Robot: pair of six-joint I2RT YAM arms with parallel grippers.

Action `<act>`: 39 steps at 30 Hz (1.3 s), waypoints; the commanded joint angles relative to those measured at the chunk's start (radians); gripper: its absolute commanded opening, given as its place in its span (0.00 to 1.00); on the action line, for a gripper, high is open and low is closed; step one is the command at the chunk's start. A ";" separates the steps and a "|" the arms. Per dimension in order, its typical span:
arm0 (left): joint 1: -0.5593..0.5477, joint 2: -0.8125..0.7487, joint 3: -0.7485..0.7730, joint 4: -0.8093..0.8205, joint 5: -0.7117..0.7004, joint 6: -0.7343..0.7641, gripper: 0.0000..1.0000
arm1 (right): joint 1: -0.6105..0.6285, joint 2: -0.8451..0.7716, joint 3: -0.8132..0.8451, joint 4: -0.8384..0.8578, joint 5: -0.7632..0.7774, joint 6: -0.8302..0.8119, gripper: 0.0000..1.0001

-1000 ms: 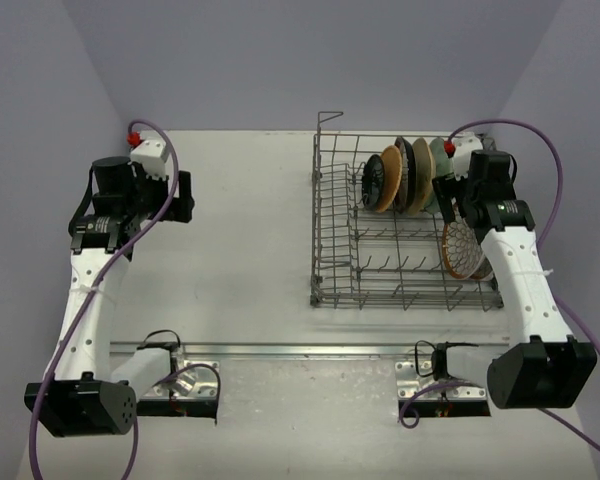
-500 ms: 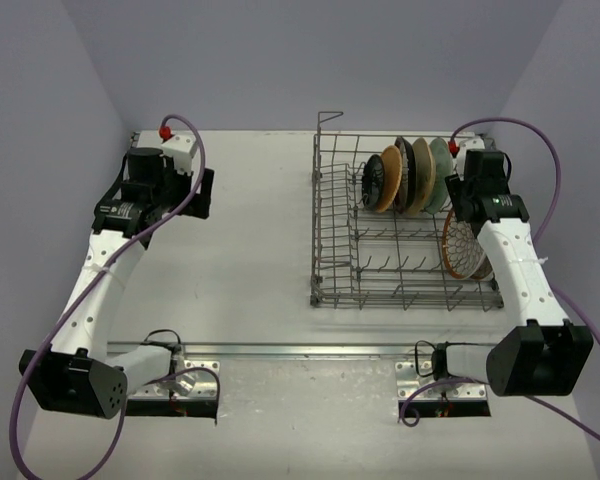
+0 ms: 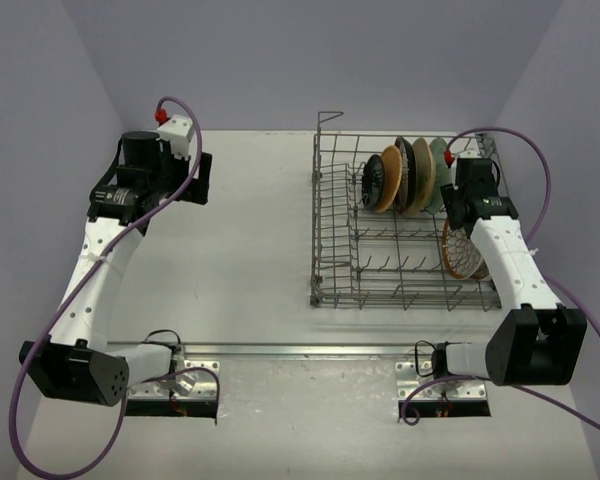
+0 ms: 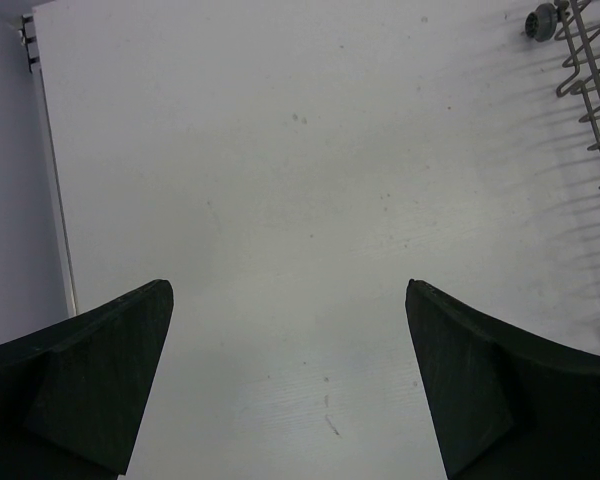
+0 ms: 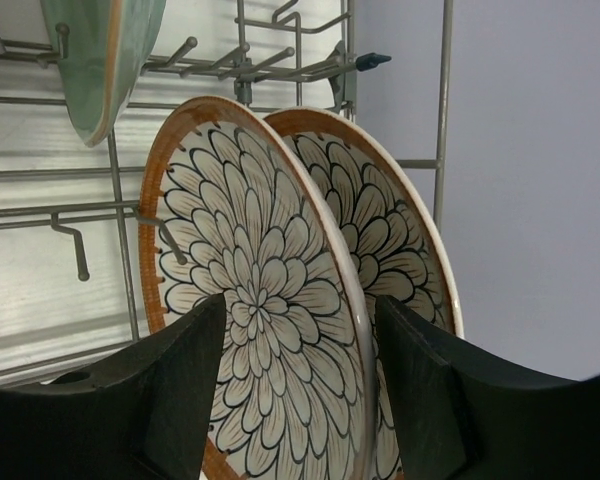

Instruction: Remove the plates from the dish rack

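The plates (image 3: 405, 175) all stand on edge in the dish rack (image 3: 330, 290), which sits on the right half of the desk (image 3: 250, 250), toward its far edge. A row of dark, tan-orange and pale dishes leans along the rack's far edge. At the right end of that row is the pale green plate (image 5: 105, 60). Against the rack's right edge, nearer the arms, the front petal-pattern plate (image 5: 250, 300) stands just beside the second petal-pattern plate (image 5: 390, 240), almost face to face. No plate lies on the desk in any view, so the unloading looks barely begun, with every dish left to lift out. The first pick seems to be in hand. The right hand (image 5: 300, 305) straddles the front petal-pattern plate with its jaws part-way closed, one finger in front of the plate's face and the other at its rim, by the gap to the plate behind. From the wrist view I cannot tell whether the pads press on it. The left hand (image 4: 290, 290) hovers wide open and empty over bare desk near the far left corner, well apart from the rack.
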 commanded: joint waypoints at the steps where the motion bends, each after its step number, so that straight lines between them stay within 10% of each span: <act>1: -0.004 0.015 0.067 -0.010 -0.018 0.005 1.00 | 0.005 -0.004 -0.033 0.079 0.023 0.019 0.57; 11: -0.004 0.029 0.076 -0.018 -0.026 -0.002 1.00 | 0.005 0.071 -0.065 0.099 0.002 0.026 0.40; 19: -0.004 0.006 0.043 0.009 -0.026 0.005 1.00 | 0.006 0.039 -0.020 0.040 -0.016 0.030 0.00; 39: -0.004 -0.013 0.020 0.062 -0.054 -0.087 1.00 | 0.017 -0.137 0.131 0.033 -0.026 -0.152 0.00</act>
